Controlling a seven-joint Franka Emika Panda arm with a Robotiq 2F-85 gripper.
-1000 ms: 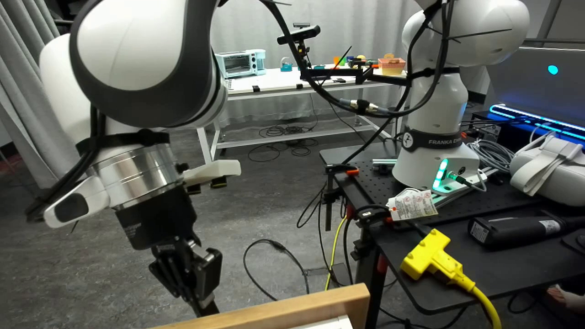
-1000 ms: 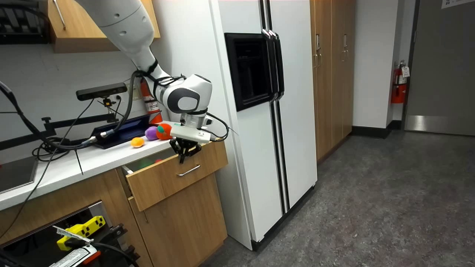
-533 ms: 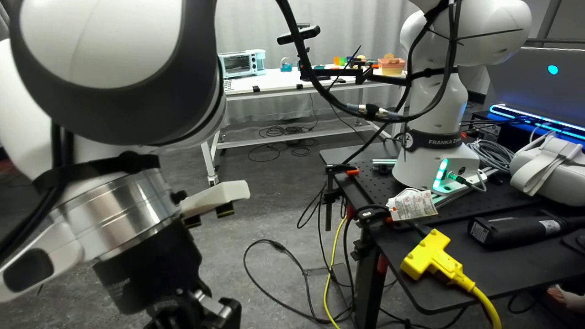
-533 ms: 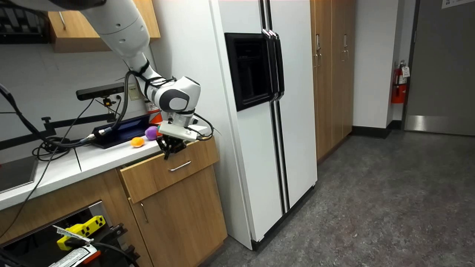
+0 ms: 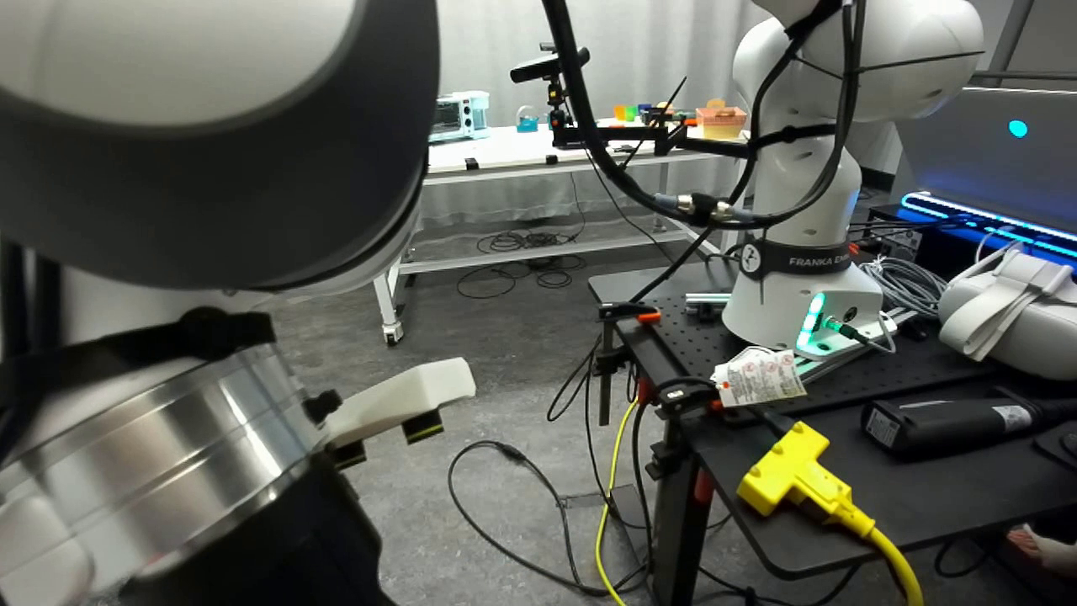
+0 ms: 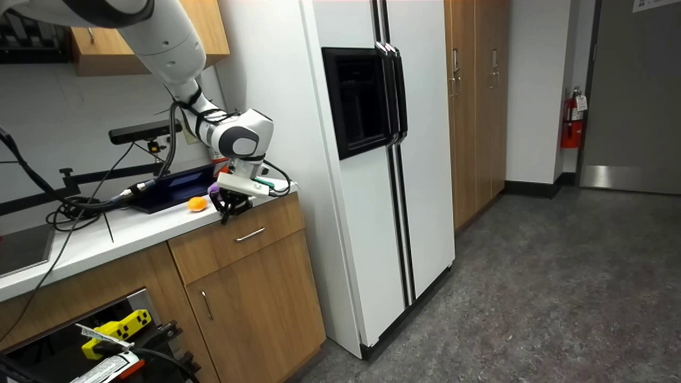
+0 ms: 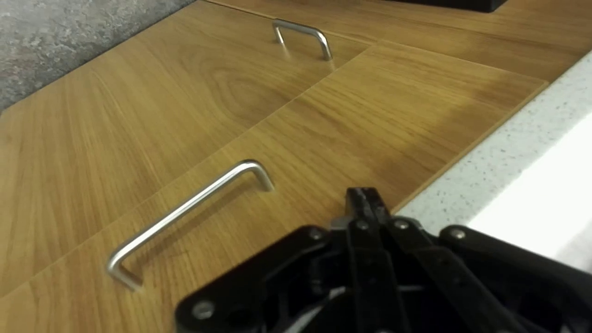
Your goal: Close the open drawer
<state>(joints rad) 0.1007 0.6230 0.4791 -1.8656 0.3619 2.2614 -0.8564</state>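
Observation:
The drawer's wooden front sits flush with the cabinet under the counter in an exterior view. Its inner walls and bottom are hidden. The wrist view also shows the front and its metal bar handle. My gripper is shut, with its fingertips together and nothing between them. It is at the top edge of the drawer front, beside the counter lip and off the handle. The gripper also shows in an exterior view. Contact with the front cannot be told for sure. The drawer is out of view where the arm fills the near side.
A white counter stands over the drawer, with an orange fruit, a purple object and a dark blue bin on it. A fridge stands beside it. A lower door with a handle is below.
The drawer has slid from partly open to flush with the cabinet. The shut gripper and arm have moved with it toward the counter. The drawer rim has left an exterior view.

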